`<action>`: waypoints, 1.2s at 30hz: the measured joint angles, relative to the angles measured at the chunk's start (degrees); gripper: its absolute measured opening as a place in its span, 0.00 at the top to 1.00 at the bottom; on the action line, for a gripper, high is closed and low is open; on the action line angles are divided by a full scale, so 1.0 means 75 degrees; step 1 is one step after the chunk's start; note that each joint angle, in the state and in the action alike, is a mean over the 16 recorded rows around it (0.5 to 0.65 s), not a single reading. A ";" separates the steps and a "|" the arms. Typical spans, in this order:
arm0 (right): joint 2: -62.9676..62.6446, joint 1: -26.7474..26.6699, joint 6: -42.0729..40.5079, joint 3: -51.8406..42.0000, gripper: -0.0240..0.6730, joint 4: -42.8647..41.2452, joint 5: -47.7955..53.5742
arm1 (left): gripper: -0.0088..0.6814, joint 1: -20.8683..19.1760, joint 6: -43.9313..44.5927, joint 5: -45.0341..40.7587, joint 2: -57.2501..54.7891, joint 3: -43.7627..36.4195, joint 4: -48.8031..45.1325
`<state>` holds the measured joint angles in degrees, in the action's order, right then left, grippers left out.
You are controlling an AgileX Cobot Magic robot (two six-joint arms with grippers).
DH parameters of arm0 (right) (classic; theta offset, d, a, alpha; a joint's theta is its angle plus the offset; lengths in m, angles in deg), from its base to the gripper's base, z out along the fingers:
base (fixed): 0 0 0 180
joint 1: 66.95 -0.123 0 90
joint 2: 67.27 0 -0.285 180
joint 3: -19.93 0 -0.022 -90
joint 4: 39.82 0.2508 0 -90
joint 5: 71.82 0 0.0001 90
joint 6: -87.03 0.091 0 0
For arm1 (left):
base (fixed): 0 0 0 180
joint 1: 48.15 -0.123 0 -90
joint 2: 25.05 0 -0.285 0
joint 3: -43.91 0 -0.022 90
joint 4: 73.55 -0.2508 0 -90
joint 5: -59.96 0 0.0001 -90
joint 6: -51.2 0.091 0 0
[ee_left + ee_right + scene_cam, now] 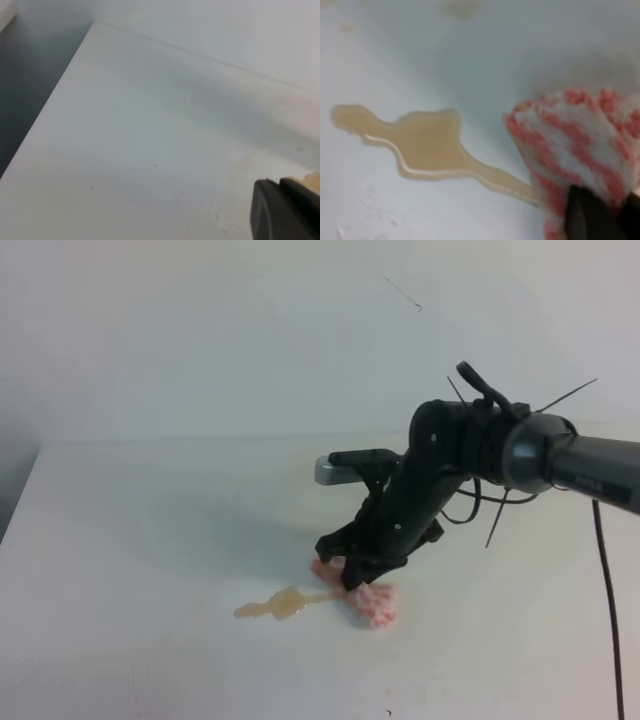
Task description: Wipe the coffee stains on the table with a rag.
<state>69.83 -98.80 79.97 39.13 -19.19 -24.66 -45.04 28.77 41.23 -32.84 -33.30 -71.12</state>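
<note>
Tan coffee stains [285, 603] lie unwiped on the table [130, 540]; right gripper [352, 578] pinches the rag [372, 602] at their edge

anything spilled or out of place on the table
Yes: a tan coffee stain lies spilled on the white table, its thin tail running to the rag. The right gripper is pressed onto the rag beside it. Nothing else looks odd.

Rag [372, 602] on table [150, 540], right of coffee stains [280, 604].
</note>
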 joint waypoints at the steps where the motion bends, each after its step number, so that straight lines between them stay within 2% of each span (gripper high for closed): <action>1: 0.0143 -0.0061 0.0002 0.0227 0.90 0.0068 0.0070 | 0.99 0.0000 0.0000 0.0000 0.0000 0.0000 0.0000; 15: 0.1489 -0.1185 0.0135 0.2553 0.90 0.0414 0.0601 | 0.99 0.0000 0.0000 0.0000 0.0000 0.0000 0.0000; 28: 0.1820 -0.1606 0.0468 0.3962 0.90 0.0105 0.1256 | 0.99 0.0000 0.0000 0.0000 0.0013 0.0000 0.0000; 36: 0.1995 -0.1928 0.0684 0.4408 0.90 -0.0272 0.1556 | 0.99 0.0000 0.0000 0.0000 0.0013 0.0000 0.0000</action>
<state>84.79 -113.27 85.10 72.19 -21.23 -12.99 -45.04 28.77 41.23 -32.74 -33.30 -71.12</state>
